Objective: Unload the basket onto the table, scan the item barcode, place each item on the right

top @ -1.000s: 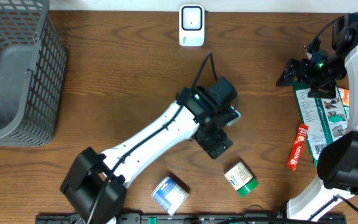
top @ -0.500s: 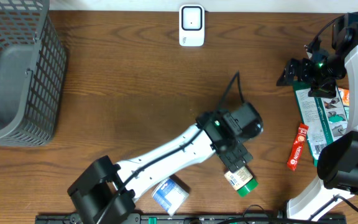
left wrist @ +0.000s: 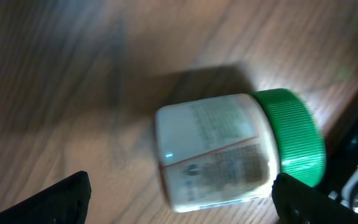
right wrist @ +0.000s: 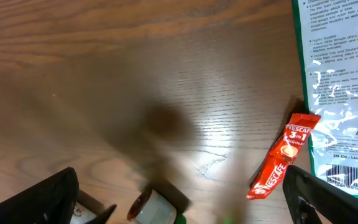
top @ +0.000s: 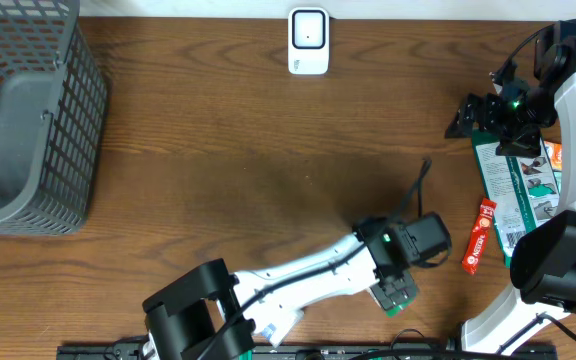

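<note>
The left gripper (top: 396, 292) hung spread wide directly over the bottle (left wrist: 229, 149), which lay on its side near the front edge of the table (top: 218, 150), well apart from the scanner (top: 308, 41). I'd say it should drop straight and pinch the white body, not the green cap (left wrist: 294, 137), leaving the label (left wrist: 219, 134) uncovered. Overhead, the arm hid most of the bottle, but the left wrist view showed it plainly. The right gripper (top: 465, 117) was spread too, and empty.

From overhead we look straight down on the table (top: 218, 150). Our left wrist view hugs the bottle (left wrist: 229, 149); right wrist, higher, shares the sachet (right wrist: 281, 155) with overhead.
</note>
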Robot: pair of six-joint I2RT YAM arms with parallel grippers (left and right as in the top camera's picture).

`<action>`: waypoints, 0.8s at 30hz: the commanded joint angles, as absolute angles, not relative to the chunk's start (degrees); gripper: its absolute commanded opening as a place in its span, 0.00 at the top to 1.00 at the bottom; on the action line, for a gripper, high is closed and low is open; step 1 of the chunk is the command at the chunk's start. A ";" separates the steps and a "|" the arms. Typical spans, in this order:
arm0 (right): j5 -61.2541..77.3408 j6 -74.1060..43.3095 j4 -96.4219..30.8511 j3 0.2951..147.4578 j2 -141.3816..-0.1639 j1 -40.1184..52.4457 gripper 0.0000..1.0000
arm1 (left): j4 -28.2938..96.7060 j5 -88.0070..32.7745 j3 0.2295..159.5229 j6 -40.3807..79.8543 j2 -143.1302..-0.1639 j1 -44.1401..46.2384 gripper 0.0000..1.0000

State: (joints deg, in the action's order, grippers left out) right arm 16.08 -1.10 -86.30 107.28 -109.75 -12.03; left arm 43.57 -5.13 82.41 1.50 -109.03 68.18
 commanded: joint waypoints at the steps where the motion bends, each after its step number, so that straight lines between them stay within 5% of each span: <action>1: 15.94 -1.65 -86.32 107.11 -109.40 -11.97 0.01 | 43.64 -2.87 81.95 1.76 -109.12 68.82 0.06; 13: 15.94 -1.65 -86.32 107.11 -109.40 -11.94 0.01 | 45.34 11.07 80.84 1.83 -109.32 64.88 0.06; 24: 15.94 -1.65 -86.32 107.11 -109.40 -11.97 0.01 | 43.33 10.96 80.86 3.55 -109.30 46.81 0.06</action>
State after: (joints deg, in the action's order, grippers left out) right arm 16.05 -1.10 -86.28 107.28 -109.75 -12.03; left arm 43.66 9.67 81.23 1.74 -109.01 51.16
